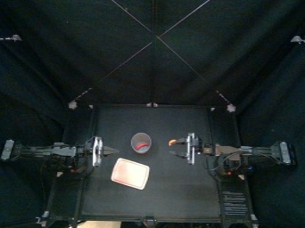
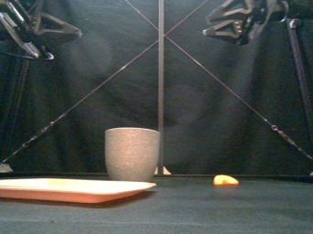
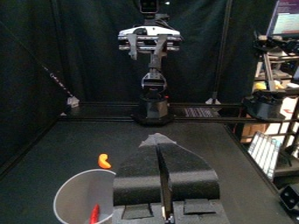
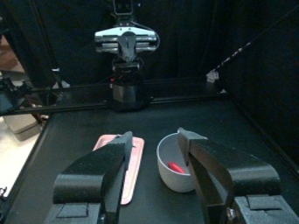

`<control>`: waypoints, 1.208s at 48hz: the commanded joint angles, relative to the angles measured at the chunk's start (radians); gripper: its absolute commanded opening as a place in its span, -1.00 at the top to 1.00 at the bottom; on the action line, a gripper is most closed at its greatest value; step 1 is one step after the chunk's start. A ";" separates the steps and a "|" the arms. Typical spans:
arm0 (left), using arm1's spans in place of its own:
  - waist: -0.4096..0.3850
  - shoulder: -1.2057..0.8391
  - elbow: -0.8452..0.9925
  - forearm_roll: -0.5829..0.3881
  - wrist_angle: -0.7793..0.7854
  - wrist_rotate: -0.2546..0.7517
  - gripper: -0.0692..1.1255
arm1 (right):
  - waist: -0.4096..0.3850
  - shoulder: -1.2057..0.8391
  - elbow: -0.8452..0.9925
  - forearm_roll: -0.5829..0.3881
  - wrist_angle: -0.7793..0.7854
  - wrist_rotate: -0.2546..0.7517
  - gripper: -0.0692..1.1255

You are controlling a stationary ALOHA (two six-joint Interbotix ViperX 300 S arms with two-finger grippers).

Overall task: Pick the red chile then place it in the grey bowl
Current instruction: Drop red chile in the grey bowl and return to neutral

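Lying inside the grey bowl point(image 1: 141, 141), the red chile point(image 4: 176, 164) shows as a red sliver against the pale inner wall. The tall speckled cup stands upright a little back of the middle of the table point(image 1: 179, 191).

Take the bowl as the dial's centre in the top view, with 12 o'clock toward the table's back edge. The pink tray point(image 1: 132, 173) lies flat at 6 o'clock, near the bowl but apart from it, and turned a little askew. A small orange toy point(image 1: 177, 141) lies at 3 o'clock, near the bowl and not touching it.

The right gripper point(image 4: 156, 134) hangs just past that toy, also at 3 o'clock. Its jaws are spread wide with nothing held, and in its wrist view the bowl's mouth shows through the gap. The left gripper point(image 3: 162, 140) is at 9 o'clock, its jaws pressed together to a thin seam and holding nothing. In the front view both arms hang high above the table, well over the bowl's rim.

The orange toy is the only thing between the right gripper and the bowl. Bare table runs from 10 through 2 o'clock to the back edge, and at 4 and 5 o'clock toward the front right corner. The tray's near edge stops short of the table's front edge.
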 commanded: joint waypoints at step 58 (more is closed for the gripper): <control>0.008 0.003 -0.012 0.002 -0.009 0.000 0.91 | 0.015 -0.351 0.249 0.043 -0.003 -0.002 -0.51</control>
